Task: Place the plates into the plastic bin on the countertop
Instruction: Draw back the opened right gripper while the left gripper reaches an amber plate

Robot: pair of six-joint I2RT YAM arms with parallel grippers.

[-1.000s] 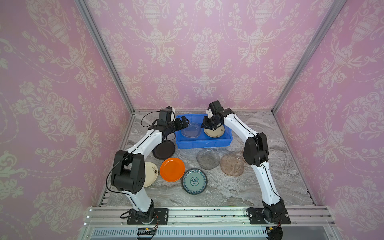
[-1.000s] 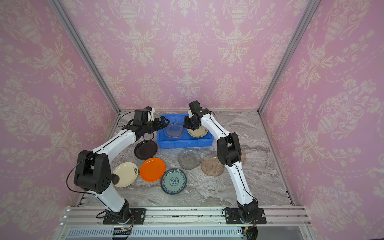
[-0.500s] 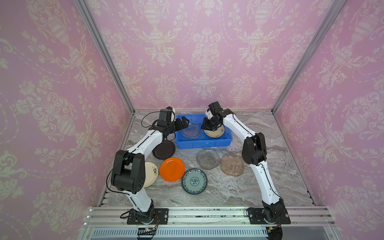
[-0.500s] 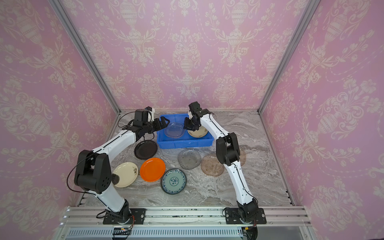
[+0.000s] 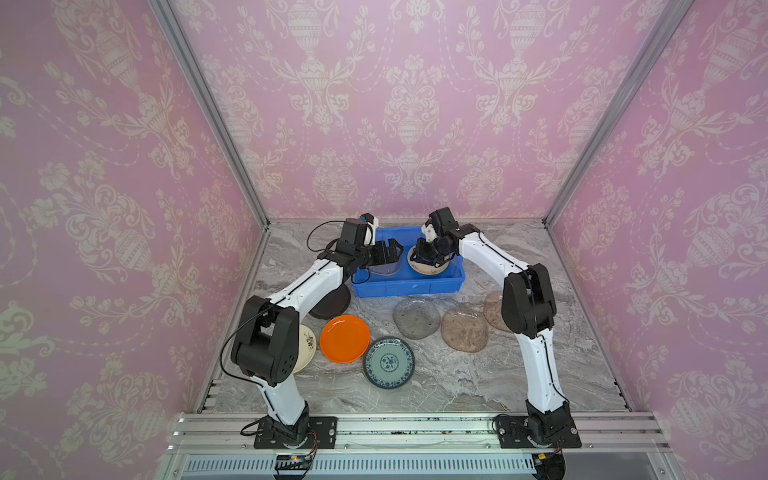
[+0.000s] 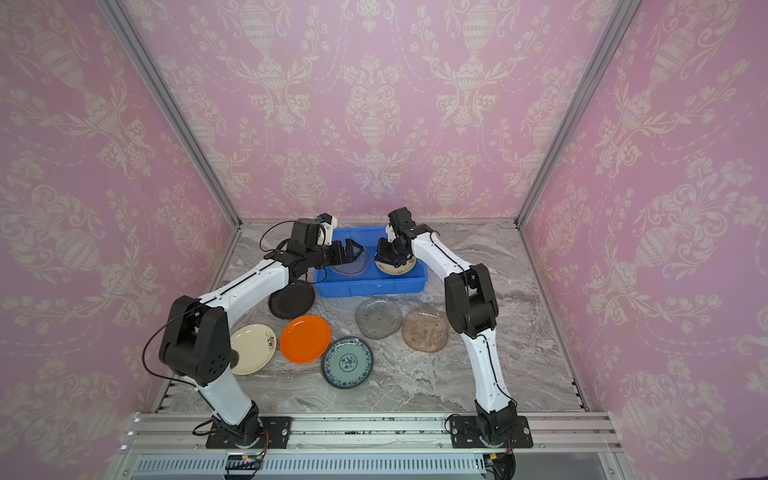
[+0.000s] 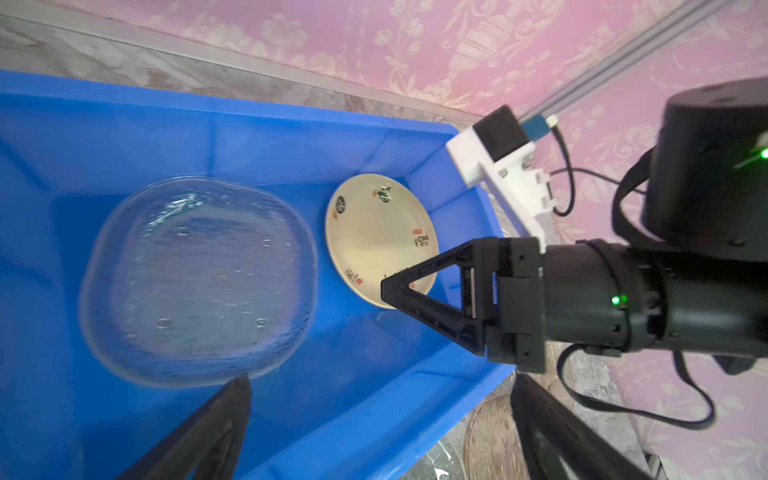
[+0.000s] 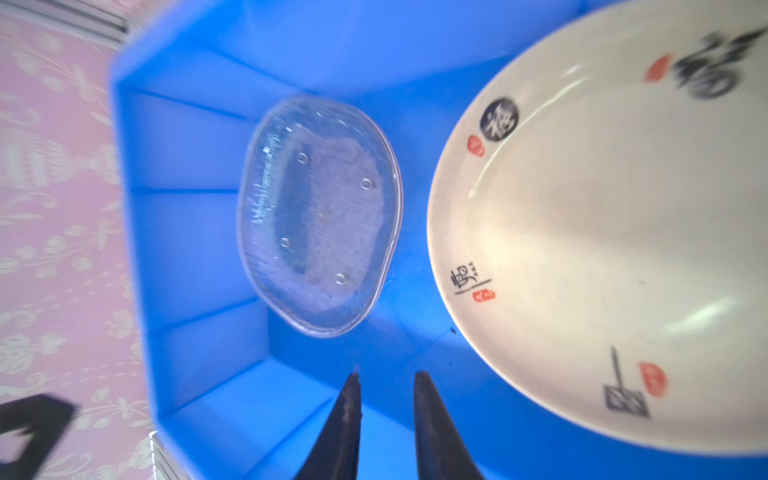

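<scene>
- Bin (image 5: 407, 287) at countertop's (image 5: 457, 386) far edge holds clear plate (image 7: 199, 282) beside cream plate (image 7: 374, 232).
- Jaws of left gripper (image 7: 380, 382) spread wide over bin.
- Jaws of right gripper (image 8: 386, 376) barely parted, pinching nothing.

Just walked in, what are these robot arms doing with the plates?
Two arms are loading plates into the blue bin. A clear glass plate and a cream plate lie in it. The left pincer hangs wide open over the glass plate; the right pincer, nearly closed and empty, is by the cream one. The rest, like the orange plate, lie on the countertop.
</scene>
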